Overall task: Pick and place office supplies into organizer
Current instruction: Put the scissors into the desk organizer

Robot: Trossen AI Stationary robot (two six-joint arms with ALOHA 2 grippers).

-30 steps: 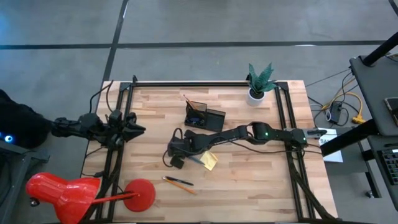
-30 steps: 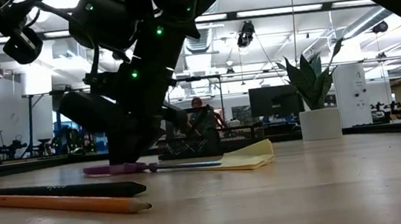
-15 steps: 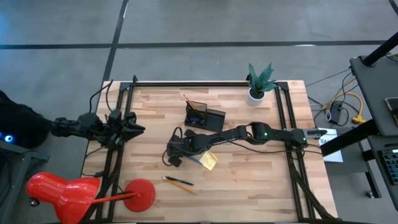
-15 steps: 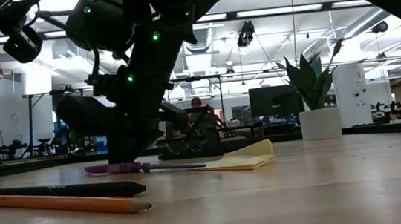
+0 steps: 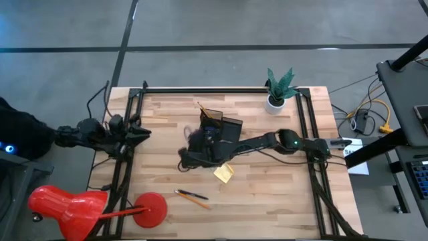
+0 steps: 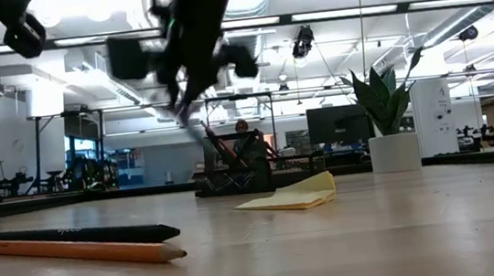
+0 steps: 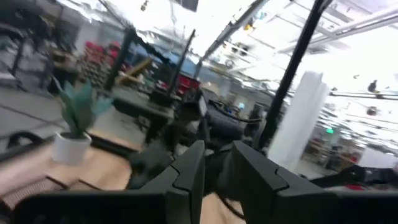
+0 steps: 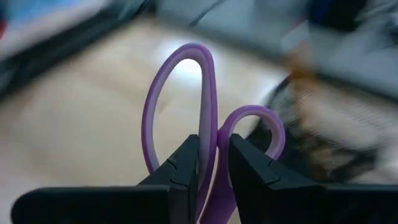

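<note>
Right gripper (image 8: 209,163), fingers clamped on the scissors (image 8: 202,118), has lifted them off the table since 0.5 s ago; they're now airborne just beside the organizer (image 5: 219,125). You've got pick done, drop pending. Left gripper (image 7: 214,171) nearly closed, empty, well away from organizer.

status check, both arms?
Right gripper shut on purple scissors, lifted beside organizer. Left gripper parked at table's left edge. Nothing blocking visible.

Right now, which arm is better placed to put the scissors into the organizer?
The right. Its gripper already holds the purple scissors, lifted beside the organizer. The left gripper waits at the table's left edge.
</note>
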